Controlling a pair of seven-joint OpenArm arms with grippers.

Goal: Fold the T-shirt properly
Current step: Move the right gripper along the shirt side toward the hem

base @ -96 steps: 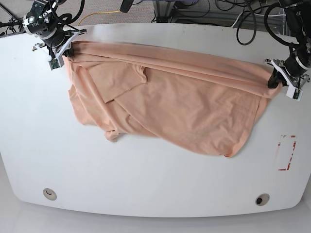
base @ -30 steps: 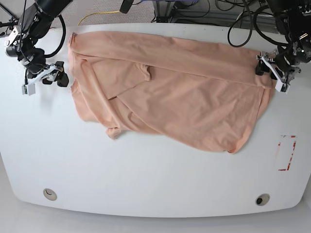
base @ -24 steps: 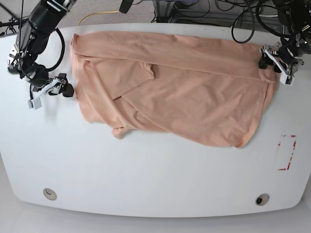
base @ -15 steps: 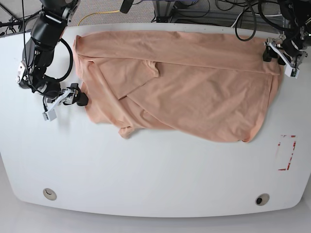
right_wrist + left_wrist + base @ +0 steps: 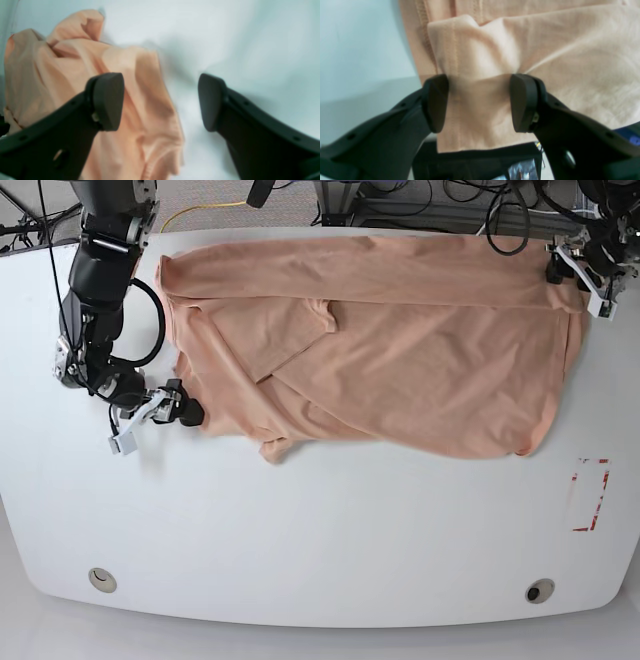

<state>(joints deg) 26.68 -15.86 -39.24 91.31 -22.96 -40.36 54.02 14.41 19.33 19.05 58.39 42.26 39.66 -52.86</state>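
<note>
The peach-pink T-shirt (image 5: 400,350) lies spread and wrinkled across the far half of the white table (image 5: 320,550), one sleeve folded inward. My left gripper (image 5: 578,275) stands at the shirt's far right corner. In the left wrist view this gripper (image 5: 480,102) is open, with a folded hem of the T-shirt (image 5: 480,57) lying between its pads. My right gripper (image 5: 183,410) sits at the shirt's left edge. In the right wrist view it (image 5: 160,102) is open and empty, above the rumpled edge of the T-shirt (image 5: 62,65) and bare table.
A red-outlined rectangle (image 5: 589,494) is marked near the table's right edge. Two round holes (image 5: 102,579) (image 5: 540,591) sit near the front edge. Cables and stands crowd the space behind the table.
The shirt has slid toward the back right along with my left gripper. My right gripper has moved forward along the shirt's left edge and has opened.
</note>
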